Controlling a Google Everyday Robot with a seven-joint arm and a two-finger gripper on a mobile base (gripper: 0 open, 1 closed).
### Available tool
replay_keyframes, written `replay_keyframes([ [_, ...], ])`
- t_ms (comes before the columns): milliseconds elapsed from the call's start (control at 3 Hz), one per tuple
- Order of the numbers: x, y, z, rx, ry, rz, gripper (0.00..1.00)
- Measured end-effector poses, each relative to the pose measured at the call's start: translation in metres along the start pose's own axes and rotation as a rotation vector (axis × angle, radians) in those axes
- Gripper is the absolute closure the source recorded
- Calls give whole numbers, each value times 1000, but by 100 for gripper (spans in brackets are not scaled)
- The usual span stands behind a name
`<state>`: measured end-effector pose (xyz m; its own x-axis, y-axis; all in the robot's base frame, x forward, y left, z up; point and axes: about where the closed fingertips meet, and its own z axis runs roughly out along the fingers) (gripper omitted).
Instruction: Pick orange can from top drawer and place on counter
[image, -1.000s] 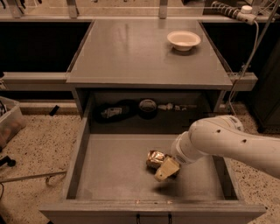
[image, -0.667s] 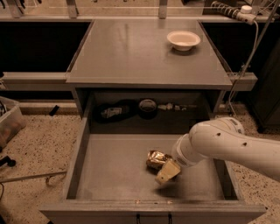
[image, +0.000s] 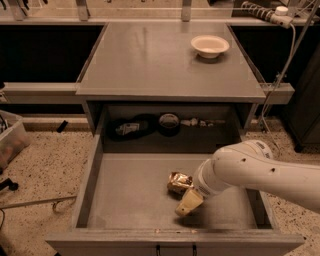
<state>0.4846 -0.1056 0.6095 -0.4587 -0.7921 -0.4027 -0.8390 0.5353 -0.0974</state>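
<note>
As before, tool (image: 187, 204) beside orange can (image: 178, 182)

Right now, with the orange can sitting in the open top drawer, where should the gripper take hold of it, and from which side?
Probably across the orange can's crumpled midsection, coming down from above: it rests low on the top drawer's floor, and the walls block a sideways approach. The gripper sits inside the drawer, right at the can's front-right side.
</note>
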Motion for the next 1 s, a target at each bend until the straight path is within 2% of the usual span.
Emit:
replay_keyframes([
  [333, 0, 0, 0, 0, 0, 0, 19],
  [1000, -2, 0, -2, -12, -2, 4, 65],
])
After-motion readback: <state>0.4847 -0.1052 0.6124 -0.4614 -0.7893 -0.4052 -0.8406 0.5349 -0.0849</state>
